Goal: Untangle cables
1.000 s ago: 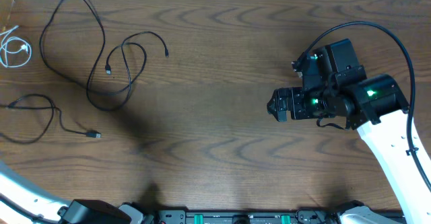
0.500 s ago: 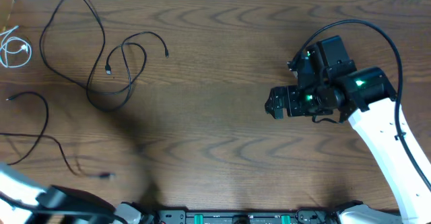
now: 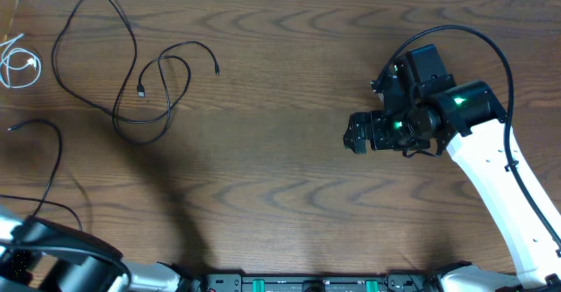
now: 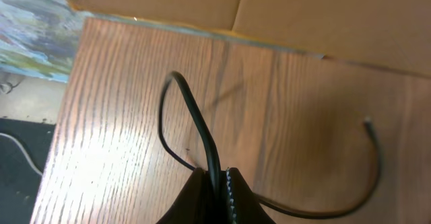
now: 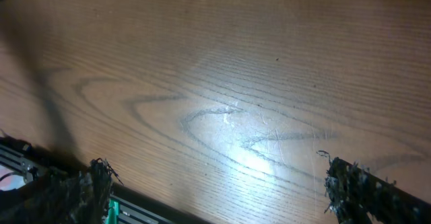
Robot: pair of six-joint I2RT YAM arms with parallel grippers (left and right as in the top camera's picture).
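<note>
Left gripper [image 4: 217, 178] is pinched shut on a thin black flexible cord [image 4: 202, 126], near the front-left corner of the brown wooden table [image 3: 280, 187]. Right gripper [image 5: 222, 197] is spread wide and empty over bare wood. Long black looped cord [image 3: 118, 117] and small white coiled cord [image 3: 17, 64] lie far left, apart. Cords are light, limp, slick: grab mid-run, not plugs. The looped one probably crosses itself.

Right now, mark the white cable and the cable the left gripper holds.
white cable [image 3: 33, 64]: overhead view, on the coil's right side.
held black cable [image 4: 202, 126]: left wrist view, on its rising stretch.
</note>
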